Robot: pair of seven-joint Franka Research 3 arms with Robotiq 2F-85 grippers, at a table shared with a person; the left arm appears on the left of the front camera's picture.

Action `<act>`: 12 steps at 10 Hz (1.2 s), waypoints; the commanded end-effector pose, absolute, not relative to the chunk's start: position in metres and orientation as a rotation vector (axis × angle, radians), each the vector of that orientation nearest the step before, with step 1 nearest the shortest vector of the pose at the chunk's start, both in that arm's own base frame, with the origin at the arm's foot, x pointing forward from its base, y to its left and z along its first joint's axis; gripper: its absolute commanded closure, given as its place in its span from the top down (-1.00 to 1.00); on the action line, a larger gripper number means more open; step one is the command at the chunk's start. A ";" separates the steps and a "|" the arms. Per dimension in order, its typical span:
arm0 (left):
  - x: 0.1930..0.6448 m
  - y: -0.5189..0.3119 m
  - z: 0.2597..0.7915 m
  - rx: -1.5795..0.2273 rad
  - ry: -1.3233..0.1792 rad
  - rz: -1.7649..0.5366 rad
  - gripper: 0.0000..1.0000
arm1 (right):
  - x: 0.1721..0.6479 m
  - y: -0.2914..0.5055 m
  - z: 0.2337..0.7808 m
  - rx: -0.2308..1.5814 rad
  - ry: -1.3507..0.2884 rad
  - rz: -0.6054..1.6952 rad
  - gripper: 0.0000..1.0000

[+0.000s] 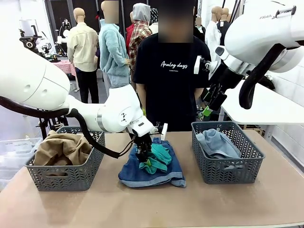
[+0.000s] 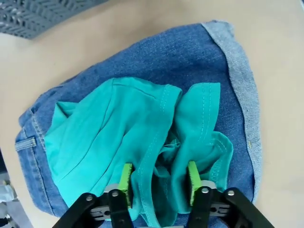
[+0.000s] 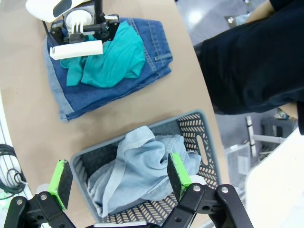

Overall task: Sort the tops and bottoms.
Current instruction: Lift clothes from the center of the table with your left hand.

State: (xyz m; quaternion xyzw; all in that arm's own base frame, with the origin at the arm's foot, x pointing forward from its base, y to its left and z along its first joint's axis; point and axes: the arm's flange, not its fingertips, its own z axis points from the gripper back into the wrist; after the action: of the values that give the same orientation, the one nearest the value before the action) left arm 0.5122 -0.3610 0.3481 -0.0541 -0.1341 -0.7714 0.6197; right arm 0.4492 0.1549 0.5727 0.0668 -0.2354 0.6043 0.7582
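Your left gripper (image 2: 159, 178) is reaching down at the middle of the surface (image 1: 142, 204), pressing into the teal top (image 2: 109, 133). Its jaws are standing about half-wide, with a bunched fold of the teal cloth sitting between the green pads (image 2: 126, 178). You cannot tell from the wrist view whether they are actually pinching that fold or only straddling it. The teal top is lying crumpled on the dark blue denim shorts (image 1: 152, 175), which are lying flat on the surface between the two baskets, cuffed hem showing along one edge.

Your right gripper (image 3: 118, 179) is hanging in the air over the far side of the right basket (image 1: 228, 168), well apart from the pile in the middle. Its jaws are standing wide with nothing between them. Its wrist camera is looking down at a slant on the pale grey-blue denim piece (image 3: 137, 166), which is lying loosely folded inside that basket.

The tan top (image 1: 61, 147) is sitting heaped in the left basket (image 1: 66, 178), rising above the rim. Both baskets are grey, with open-weave walls, and are standing apart from the shorts on either side.

A person (image 1: 173, 80) in a black printed T-shirt is standing at the far edge of the surface, behind the middle pile.
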 end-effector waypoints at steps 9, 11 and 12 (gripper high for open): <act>0.513 -0.361 0.350 -0.131 -0.346 -1.747 -1.00 | 0.449 0.155 0.571 0.154 -0.508 1.309 1.00; 0.514 -0.361 0.350 -0.143 -0.361 -1.727 -1.00 | 0.449 0.155 0.571 0.154 -0.508 1.309 1.00; 0.503 -0.370 0.370 -0.065 -0.356 -1.774 -1.00 | 0.449 0.155 0.571 0.154 -0.508 1.309 1.00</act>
State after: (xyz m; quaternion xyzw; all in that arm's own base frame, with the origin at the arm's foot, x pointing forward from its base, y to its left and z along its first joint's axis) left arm 0.5115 -0.3649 0.3538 -0.0515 -0.1578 -0.7641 0.6234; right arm 0.4492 0.1549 0.5727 0.0668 -0.2353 0.6043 0.7583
